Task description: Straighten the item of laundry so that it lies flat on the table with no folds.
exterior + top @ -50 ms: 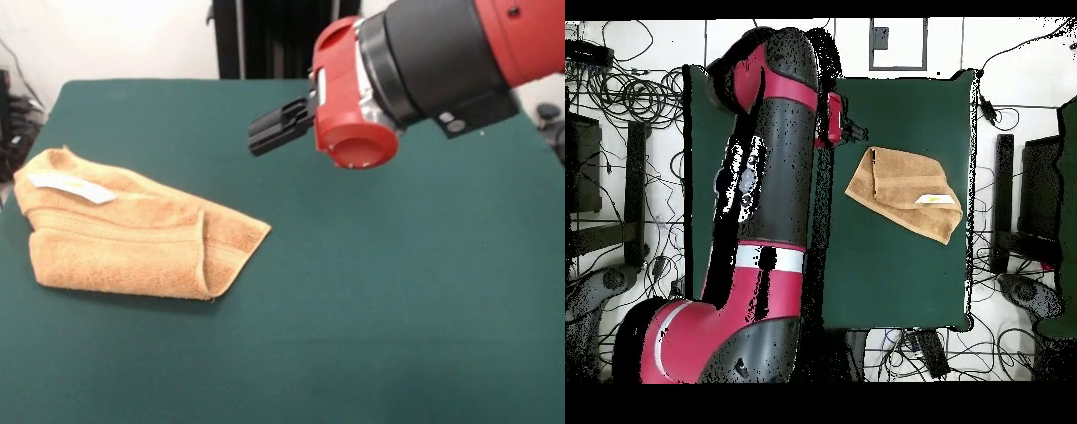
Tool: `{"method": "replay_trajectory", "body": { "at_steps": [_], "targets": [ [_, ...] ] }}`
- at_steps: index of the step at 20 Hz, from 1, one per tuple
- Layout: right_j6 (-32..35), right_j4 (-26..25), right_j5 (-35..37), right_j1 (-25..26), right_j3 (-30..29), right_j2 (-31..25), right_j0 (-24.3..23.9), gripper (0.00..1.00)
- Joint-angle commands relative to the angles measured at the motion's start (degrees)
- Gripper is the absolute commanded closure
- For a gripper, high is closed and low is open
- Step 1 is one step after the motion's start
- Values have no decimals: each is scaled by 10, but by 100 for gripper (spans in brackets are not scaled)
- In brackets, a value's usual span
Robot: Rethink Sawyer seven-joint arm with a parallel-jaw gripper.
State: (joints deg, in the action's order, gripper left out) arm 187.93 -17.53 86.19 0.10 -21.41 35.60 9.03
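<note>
One towel [132, 238] lies folded over itself near an edge of the green bench [397, 309], white tag [71, 187] up — the gripper [265, 132], fingers seemingly together, hangs clear, so nothing is grasped yet.

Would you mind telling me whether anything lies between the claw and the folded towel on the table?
Nothing visible does. The claw hangs in the air above the green table, apart from the orange-tan towel, which lies folded to one side of it. Only bare table cover shows between them in both views.
</note>
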Motion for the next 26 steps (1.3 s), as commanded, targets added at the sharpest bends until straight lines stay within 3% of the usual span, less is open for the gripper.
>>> {"method": "replay_trajectory", "body": {
  "at_steps": [1, 9, 22, 26],
  "targets": [
    [228, -4, -89, 33, -150, -28, 27, 100],
    [294, 19, -146, 38, -202, -32, 51, 100],
    [348, 9, -182, 107, -174, -23, 49, 100],
    [336, 5, -202, 122, -170, -25, 49, 100]
  ]
}}
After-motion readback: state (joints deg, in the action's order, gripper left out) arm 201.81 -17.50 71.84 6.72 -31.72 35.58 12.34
